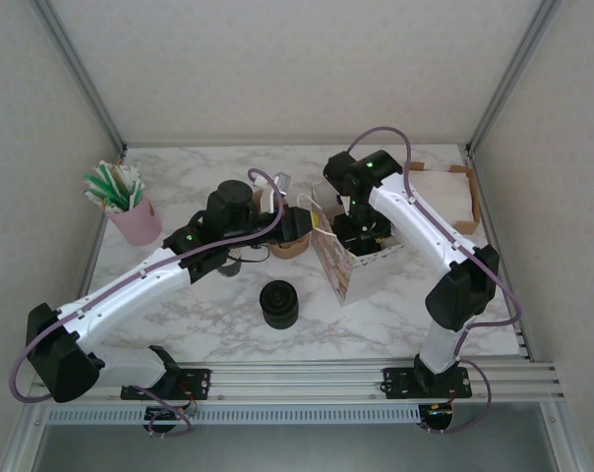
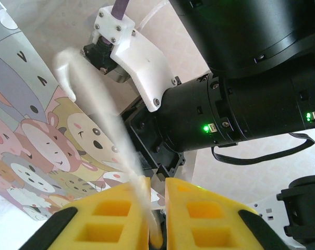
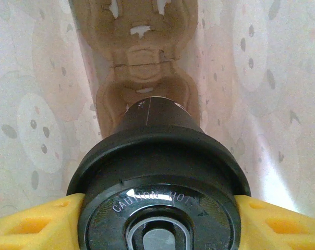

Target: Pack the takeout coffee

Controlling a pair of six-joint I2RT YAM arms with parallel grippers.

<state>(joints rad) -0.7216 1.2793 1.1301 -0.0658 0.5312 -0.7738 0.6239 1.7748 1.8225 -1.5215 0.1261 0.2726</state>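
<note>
A marble table [image 1: 218,324] seen from above, with two robot arms reaching in towards a paper bag [image 1: 368,273] printed with cartoon animals, which stands open near the middle.

The right gripper [image 3: 157,211] is lowered inside the bag. From its wrist camera, its yellow fingers [image 3: 27,224] press against both sides of the takeout coffee [image 3: 155,125], clamped at the rim of its round black lid [image 3: 157,172], which reads "CAUTION HOT". The cup's dark body points down between the bag's pale walls towards a brown moulded cup carrier [image 3: 142,67] lying on the bag's floor. Whether the cup's base touches the carrier is hard to tell.

The left gripper [image 2: 157,190] sits at the bag's left edge. Its yellow fingers [image 2: 108,216] are closed together on the bag's white handle [image 2: 95,99], pinching it.

Elsewhere on the table, a stack of black lids [image 1: 278,303] stands in front of the bag, and a pink cup [image 1: 136,220] holding green and white straws [image 1: 112,185] stands well apart at the far left.
</note>
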